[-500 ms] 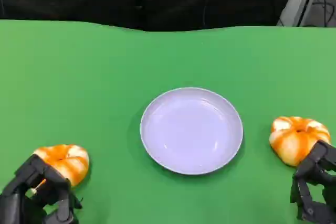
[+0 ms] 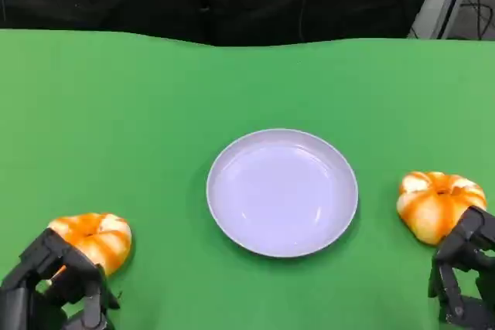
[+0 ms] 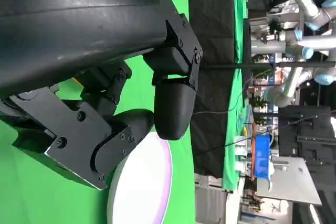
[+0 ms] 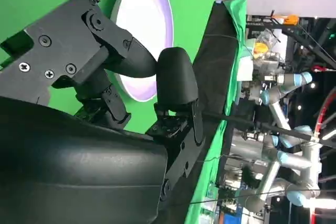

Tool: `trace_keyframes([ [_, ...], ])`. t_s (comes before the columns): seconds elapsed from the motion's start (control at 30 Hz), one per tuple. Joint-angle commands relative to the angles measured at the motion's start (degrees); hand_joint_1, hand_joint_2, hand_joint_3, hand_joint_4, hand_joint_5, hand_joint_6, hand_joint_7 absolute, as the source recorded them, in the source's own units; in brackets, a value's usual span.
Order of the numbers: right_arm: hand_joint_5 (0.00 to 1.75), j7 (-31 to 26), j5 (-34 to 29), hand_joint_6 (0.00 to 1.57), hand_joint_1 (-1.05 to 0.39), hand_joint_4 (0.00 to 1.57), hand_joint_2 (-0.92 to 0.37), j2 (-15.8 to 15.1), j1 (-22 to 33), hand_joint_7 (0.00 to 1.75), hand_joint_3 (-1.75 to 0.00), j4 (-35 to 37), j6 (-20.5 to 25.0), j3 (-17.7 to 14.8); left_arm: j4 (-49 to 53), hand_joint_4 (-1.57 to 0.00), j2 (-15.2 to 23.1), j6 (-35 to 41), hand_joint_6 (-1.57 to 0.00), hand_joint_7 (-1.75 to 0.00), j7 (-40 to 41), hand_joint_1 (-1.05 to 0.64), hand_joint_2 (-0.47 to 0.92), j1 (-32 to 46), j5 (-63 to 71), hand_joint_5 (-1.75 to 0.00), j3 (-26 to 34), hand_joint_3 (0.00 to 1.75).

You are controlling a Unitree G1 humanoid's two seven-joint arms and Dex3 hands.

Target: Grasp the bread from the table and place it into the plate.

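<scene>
The approach is in hand: the left hand (image 2: 54, 287) hovers closed beside the near-left bread (image 2: 94, 239), holding nothing. The right hand (image 2: 466, 272), likewise closed, sits by the right bread (image 2: 437, 202). Next, I judge, fingers must open, then close on the bread before carrying to the plate (image 2: 232, 226).

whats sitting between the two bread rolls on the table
In the head view, the empty lavender plate lies between the left bread roll and the right bread roll, with bare green table on either side of it.

Glossy rounded black shell (image 3: 79, 14), angular black fingers (image 3: 170, 108), small silver screws
</scene>
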Motion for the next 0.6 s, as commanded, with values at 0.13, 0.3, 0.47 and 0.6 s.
trace_keyframes([
  [0.13, 1.75, -0.2, 1.0, 0.74, -0.16, 0.88, -0.51, -0.6, 0.8, 1.68, -1.27, -1.7, 1.0, -0.4, -1.1, -0.90, 0.8, -0.1, -0.70, -1.75, 0.3, -0.10, 0.58, 0.5, -0.1, -1.75, 0.0, 1.16],
  [0.3, 1.75, -0.8, 0.3, 0.75, -0.15, 0.89, -0.50, -0.6, 1.0, 1.69, -1.28, -2.3, 1.1, -0.4, -1.0, -0.86, 1.0, -1.6, -0.72, -1.60, 1.1, -0.08, 0.61, 0.4, 1.7, -1.75, 0.4, 1.09],
  [0.47, 1.75, -0.1, 0.8, 0.75, -0.15, 0.89, -0.50, -0.7, 0.9, 1.69, -1.27, -2.0, 0.4, -0.4, -0.4, -0.77, 2.3, -6.0, -0.77, -1.21, 5.4, -0.08, 0.58, 0.6, 11.3, -1.53, 1.0, 1.05],
  [0.6, 1.75, -0.2, 0.9, 0.75, -0.15, 0.89, -0.50, -0.7, 1.2, 1.69, -1.27, -2.7, 0.9, -0.4, -2.2, -0.58, 4.2, -8.1, -0.72, -0.62, 11.1, -0.30, 0.71, 1.5, 23.1, -1.07, 1.0, 0.54],
])
